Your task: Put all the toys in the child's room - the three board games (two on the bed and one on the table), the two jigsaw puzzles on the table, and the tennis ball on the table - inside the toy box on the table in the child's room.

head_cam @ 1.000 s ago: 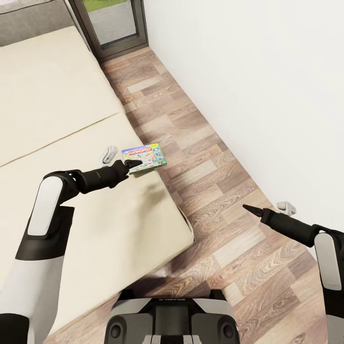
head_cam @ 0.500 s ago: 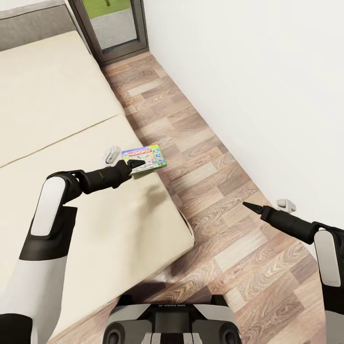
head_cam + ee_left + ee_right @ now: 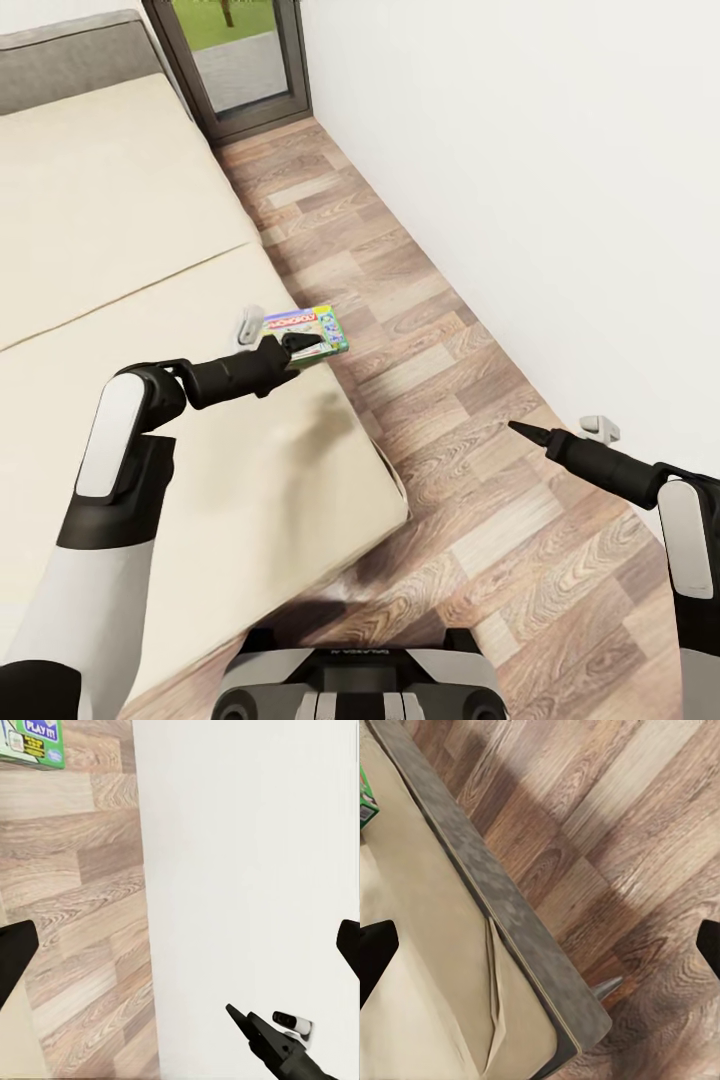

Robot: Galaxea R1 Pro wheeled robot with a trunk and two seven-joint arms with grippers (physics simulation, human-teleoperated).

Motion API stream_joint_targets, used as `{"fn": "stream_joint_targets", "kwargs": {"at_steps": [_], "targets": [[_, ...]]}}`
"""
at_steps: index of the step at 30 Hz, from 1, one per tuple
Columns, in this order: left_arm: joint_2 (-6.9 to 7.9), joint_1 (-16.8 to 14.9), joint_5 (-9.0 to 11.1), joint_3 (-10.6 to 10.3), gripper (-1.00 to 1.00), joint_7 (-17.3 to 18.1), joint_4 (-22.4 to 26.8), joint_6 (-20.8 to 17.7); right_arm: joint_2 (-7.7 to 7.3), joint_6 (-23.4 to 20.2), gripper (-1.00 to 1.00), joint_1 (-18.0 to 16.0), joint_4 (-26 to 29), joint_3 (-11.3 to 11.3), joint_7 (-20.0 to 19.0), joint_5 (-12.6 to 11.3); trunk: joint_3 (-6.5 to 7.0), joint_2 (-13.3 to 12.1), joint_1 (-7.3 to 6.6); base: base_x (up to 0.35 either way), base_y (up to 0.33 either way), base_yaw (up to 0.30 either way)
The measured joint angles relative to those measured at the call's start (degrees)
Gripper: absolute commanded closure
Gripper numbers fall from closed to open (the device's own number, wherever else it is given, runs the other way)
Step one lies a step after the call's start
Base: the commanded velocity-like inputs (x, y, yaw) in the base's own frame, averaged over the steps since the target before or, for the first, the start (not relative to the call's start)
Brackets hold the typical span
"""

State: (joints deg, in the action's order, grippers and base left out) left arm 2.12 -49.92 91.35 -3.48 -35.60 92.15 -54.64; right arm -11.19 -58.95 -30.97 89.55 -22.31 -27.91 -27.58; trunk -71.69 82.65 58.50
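The green-edged MONOPOLY board game (image 3: 308, 329) lies flat at the bed's edge beside the floor. My left gripper (image 3: 275, 336) is open right next to it; its dark fingertip (image 3: 303, 344) overlaps the box's near edge and the pale wrist camera rests over the mattress. In the left wrist view only the box's corner (image 3: 31, 742) shows, off to one side of the wide-apart fingers (image 3: 15, 954), not between them. My right gripper (image 3: 560, 431) hangs open above the wood floor, empty. The right wrist view catches a green sliver of the box (image 3: 364, 804).
The cream bed (image 3: 150, 260) with a grey base edge (image 3: 502, 907) spans the left. A strip of wood plank floor (image 3: 420, 340) runs between it and the white wall (image 3: 540, 180). A dark-framed glass door (image 3: 240, 60) stands at the far end.
My left gripper has slid a little to the right, closer against the board game. The head view has shifted slightly. The box and the right arm have stayed put.
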Motion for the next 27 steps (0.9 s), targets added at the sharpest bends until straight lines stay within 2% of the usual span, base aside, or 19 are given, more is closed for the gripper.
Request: {"fn": "stream_joint_targets", "kwargs": {"at_steps": [7,9,10,11,13,14,16,17,19,20,22,27], "targets": [[-1.05,0.9,1.5,0.0,-1.00,1.0,0.0,-0.1,0.01,0.0,-1.00,-0.2,0.0,0.0,-0.1,-0.1,-0.61,2.8,1.54,0.000,0.000,0.000],[-1.23,1.0,2.2,0.0,-1.00,1.6,0.0,-0.1,0.01,0.0,-1.00,-0.3,0.0,0.0,-0.1,-0.1,-0.78,3.6,1.98,0.000,0.000,0.000],[-1.36,1.1,3.2,0.1,-1.00,2.3,0.0,-0.1,0.01,0.0,-1.00,-0.5,0.0,0.0,-0.1,-0.1,-0.87,4.0,2.20,0.000,0.000,0.000],[-1.36,1.1,3.2,0.1,-1.00,2.4,0.0,-0.1,0.01,0.0,-1.00,-0.5,0.0,0.0,-0.1,-0.1,-0.96,4.4,2.42,0.000,0.000,0.000],[-1.41,1.3,5.9,0.2,-1.00,3.7,0.0,-0.1,0.00,0.0,-1.00,-0.7,-0.1,0.0,-0.1,-0.1,-1.13,5.2,2.86,0.000,0.000,0.000],[-1.41,1.3,5.9,0.2,-1.00,3.8,0.0,-0.1,0.00,0.0,-1.00,-0.7,-0.1,0.0,-0.1,-0.1,-1.22,5.6,3.08,0.000,0.000,0.000],[-1.23,1.4,8.9,0.5,-1.00,4.6,0.0,-0.1,-0.03,0.0,-1.00,-0.8,-0.1,0.0,-0.1,-0.1,-1.39,6.4,3.51,0.000,0.000,0.000],[-1.22,1.4,8.9,0.5,-1.00,4.7,0.0,-0.1,-0.03,0.0,-1.00,-0.8,-0.1,0.0,-0.1,-0.1,-1.48,6.8,3.73,0.000,0.000,0.000],[-0.80,1.4,11.4,0.9,-1.00,5.2,0.0,-0.1,-0.04,0.0,-1.00,-0.9,-0.1,0.0,-0.1,-0.2,-1.65,7.6,4.17,0.000,0.000,0.000],[-0.79,1.4,11.4,0.9,-1.00,5.2,0.0,-0.1,-0.04,0.0,-1.00,-0.9,-0.1,0.0,-0.1,-0.2,-1.74,8.0,4.39,0.000,0.000,0.000],[-0.11,1.4,13.1,1.7,-1.00,5.5,0.0,-0.1,-0.05,0.0,-1.00,-1.0,-0.1,0.0,-0.1,-0.3,-1.91,8.8,4.83,0.000,0.000,0.000],[0.56,1.4,14.4,2.5,-1.00,5.5,-0.1,-0.1,-0.06,0.0,-1.00,-1.0,-0.1,0.0,-0.1,-0.3,-2.35,10.8,5.93,0.000,0.000,0.000]]}}
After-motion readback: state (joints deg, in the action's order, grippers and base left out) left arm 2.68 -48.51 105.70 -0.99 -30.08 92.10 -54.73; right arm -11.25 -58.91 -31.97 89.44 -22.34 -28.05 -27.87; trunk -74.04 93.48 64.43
